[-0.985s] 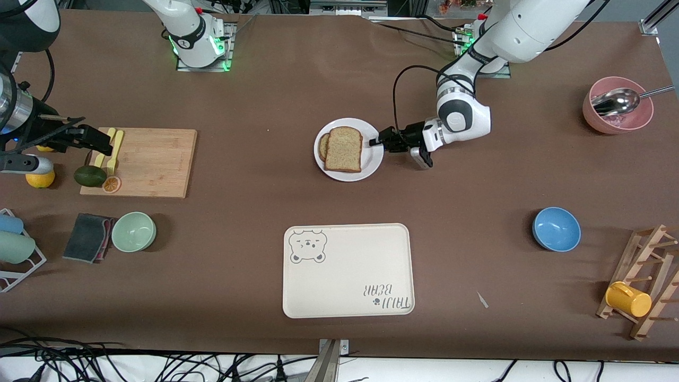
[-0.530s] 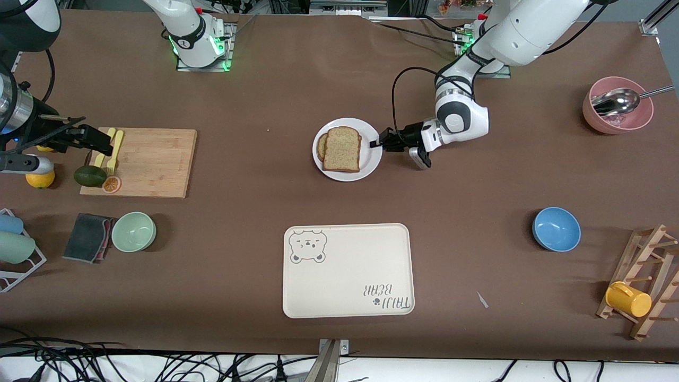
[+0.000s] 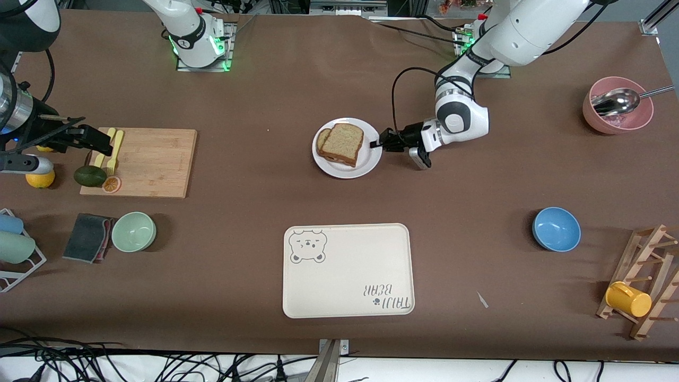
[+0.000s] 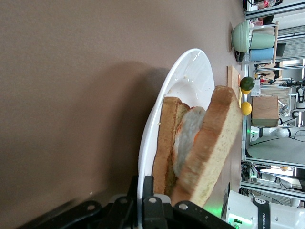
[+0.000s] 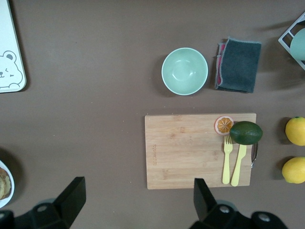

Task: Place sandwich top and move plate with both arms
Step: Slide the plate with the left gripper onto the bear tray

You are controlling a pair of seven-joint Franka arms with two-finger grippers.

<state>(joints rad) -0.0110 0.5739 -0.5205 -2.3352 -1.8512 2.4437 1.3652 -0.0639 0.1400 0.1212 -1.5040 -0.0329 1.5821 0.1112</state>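
Gripping plate [image 3: 324, 161] rim, left gripper [image 3: 379, 142] clenched at edge toward left arm's end. Right gripper [image 5: 136, 196] spread wide, waiting above cutting board [image 3: 150, 162]. Sandwich top [image 3: 344, 144] on plate, now skewed; plate tilted since earlier. Risk, judged: one-sided lift tips plate, slice slides off.

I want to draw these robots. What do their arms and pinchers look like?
Both arms are fat white tubes with black bands at the joints and trailing black cables. Each base glows green. The left gripper is black with two fingers; the right gripper has two black wedge-shaped fingers.
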